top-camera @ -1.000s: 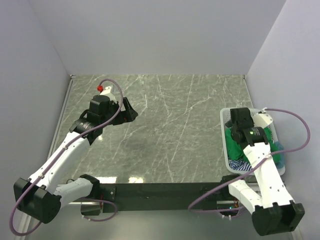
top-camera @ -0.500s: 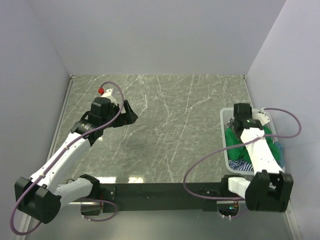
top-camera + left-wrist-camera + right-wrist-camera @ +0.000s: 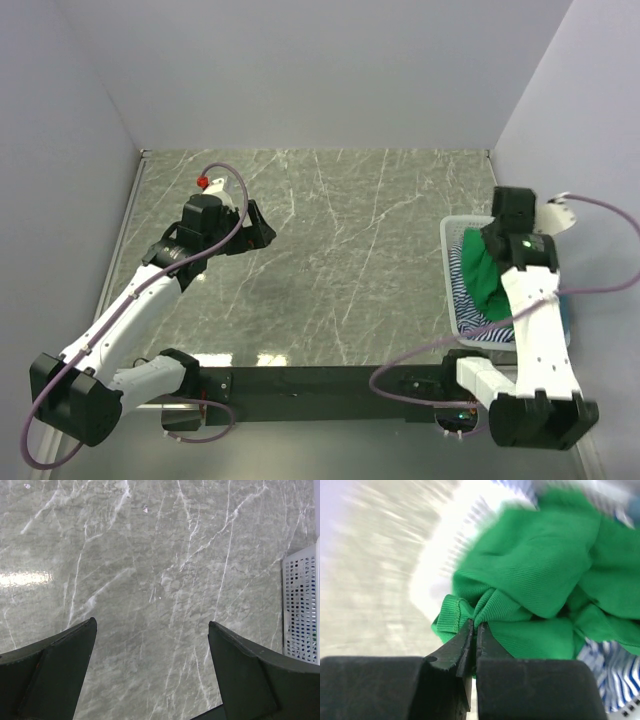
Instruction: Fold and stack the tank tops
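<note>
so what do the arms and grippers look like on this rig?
The left arm and right arm have white links with black joints and bases. A mauve cable loops along each. The left gripper and right gripper have black wedge-shaped fingers. A red cap at the left wrist, green light on the right.

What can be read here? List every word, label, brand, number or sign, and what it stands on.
None: no word, label, brand, number or sign shows on the table, the white basket, the green tank top, the striped tank top, the left arm or the right arm.
</note>
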